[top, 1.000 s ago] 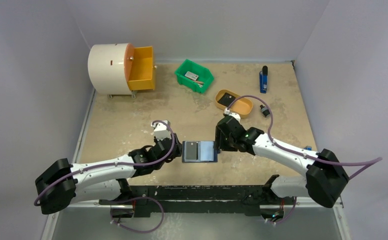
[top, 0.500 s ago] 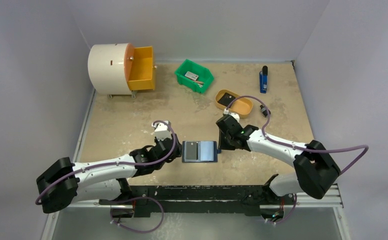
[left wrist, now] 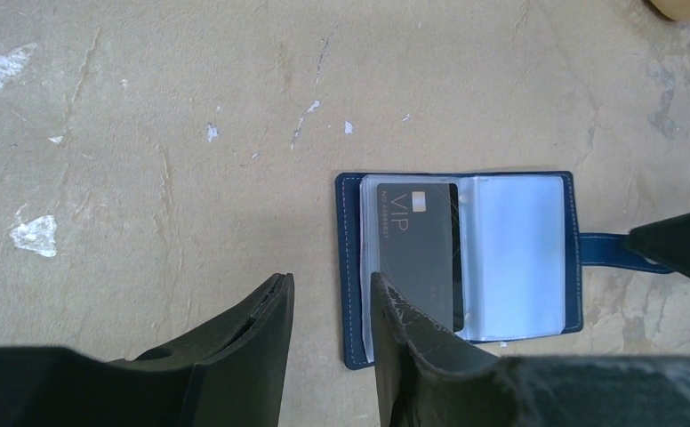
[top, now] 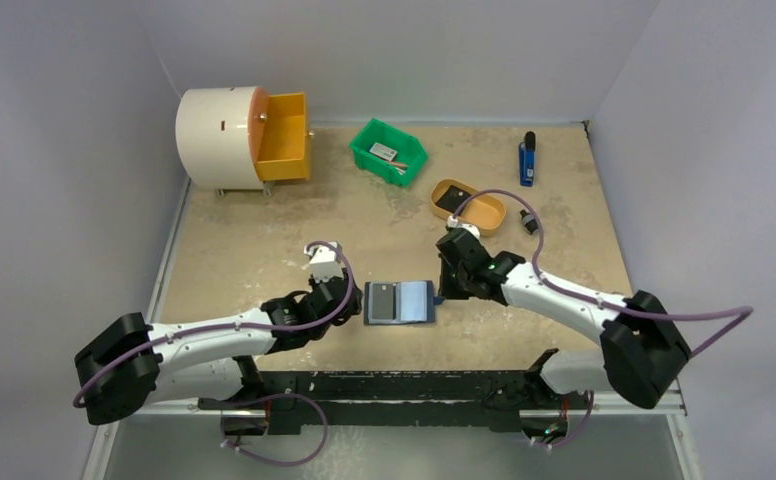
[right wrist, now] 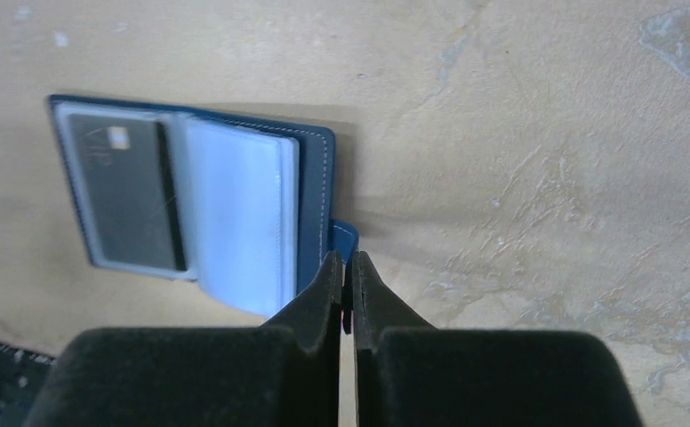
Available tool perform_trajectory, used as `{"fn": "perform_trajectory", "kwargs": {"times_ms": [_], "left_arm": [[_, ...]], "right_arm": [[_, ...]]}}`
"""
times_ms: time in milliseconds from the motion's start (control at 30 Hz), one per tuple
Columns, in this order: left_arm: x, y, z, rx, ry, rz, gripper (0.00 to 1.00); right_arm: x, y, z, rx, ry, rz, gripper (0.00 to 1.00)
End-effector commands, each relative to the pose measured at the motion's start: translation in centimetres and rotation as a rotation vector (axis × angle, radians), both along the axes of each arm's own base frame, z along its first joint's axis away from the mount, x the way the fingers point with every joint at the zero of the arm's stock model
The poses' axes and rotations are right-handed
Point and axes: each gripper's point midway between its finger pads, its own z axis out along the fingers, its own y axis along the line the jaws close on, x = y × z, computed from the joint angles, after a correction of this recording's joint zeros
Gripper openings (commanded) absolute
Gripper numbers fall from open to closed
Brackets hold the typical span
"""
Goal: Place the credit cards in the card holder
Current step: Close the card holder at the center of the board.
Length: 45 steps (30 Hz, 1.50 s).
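Observation:
The navy-blue card holder (top: pixel 399 301) lies open on the table between both arms. A grey credit card (left wrist: pixel 417 249) marked VIP sits in its left clear sleeve; the right sleeve (left wrist: pixel 519 258) holds nothing. My right gripper (right wrist: pixel 345 260) is shut on the holder's blue snap tab (right wrist: pixel 343 236), at the holder's right edge (top: pixel 441 292). My left gripper (left wrist: pixel 331 283) is open just left of the holder (top: pixel 349 297), with bare table and the holder's left edge between its fingers. Its right finger (left wrist: pixel 413 338) overlaps the holder's near left corner. The card (right wrist: pixel 128 191) also shows in the right wrist view.
At the back left stands a white drum (top: pixel 219 137) with an orange drawer (top: pixel 284 135) pulled out. A green bin (top: pixel 389 150), an orange oval dish (top: pixel 468 205) holding a flat black square, a blue-and-black tool (top: pixel 528 160) and a small black object (top: pixel 530 222) lie further back.
My right gripper has closed from open onto the snap tab. My left gripper's jaws have narrowed a little. The card holder has stayed in place.

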Motion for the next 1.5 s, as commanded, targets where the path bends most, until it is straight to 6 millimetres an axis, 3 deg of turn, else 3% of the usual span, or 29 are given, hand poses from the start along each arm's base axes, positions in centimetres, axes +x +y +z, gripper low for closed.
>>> {"fn": "perform_trajectory", "kwargs": {"times_ms": [0, 167, 333, 600, 733, 1000, 1067, 1267, 1467], "left_arm": [[0.5, 0.3, 0.4, 0.010, -0.027, 0.028, 0.36], [0.7, 1.4, 0.7, 0.025, -0.044, 0.073, 0.35], [0.6, 2.4, -0.3, 0.033, -0.030, 0.128, 0.34], [0.1, 3.9, -2.8, 0.118, 0.025, 0.179, 0.31], [0.1, 3.2, -3.3, 0.090, 0.035, 0.158, 0.31], [0.2, 0.4, -4.1, 0.056, 0.076, 0.060, 0.20], [0.7, -0.6, -3.5, 0.030, 0.058, 0.047, 0.18], [1.4, -0.7, -2.0, 0.020, 0.017, 0.051, 0.17], [1.7, -0.3, -1.2, 0.023, -0.009, 0.065, 0.17]], "right_arm": [[0.1, 1.3, 3.6, 0.111, -0.085, 0.074, 0.00], [0.8, 3.7, 8.3, 0.243, -0.214, 0.200, 0.00], [0.7, 4.8, 11.0, 0.319, -0.252, 0.231, 0.00], [0.7, 6.6, 13.0, 0.414, -0.288, 0.295, 0.00], [0.4, 7.7, 13.8, 0.473, -0.296, 0.333, 0.00], [0.7, 8.5, 12.0, 0.462, -0.239, 0.336, 0.00], [0.9, 8.1, 10.9, 0.431, -0.224, 0.321, 0.00], [0.7, 7.0, 8.3, 0.375, -0.187, 0.277, 0.00], [0.3, 8.4, 8.9, 0.450, -0.181, 0.313, 0.00]]}}
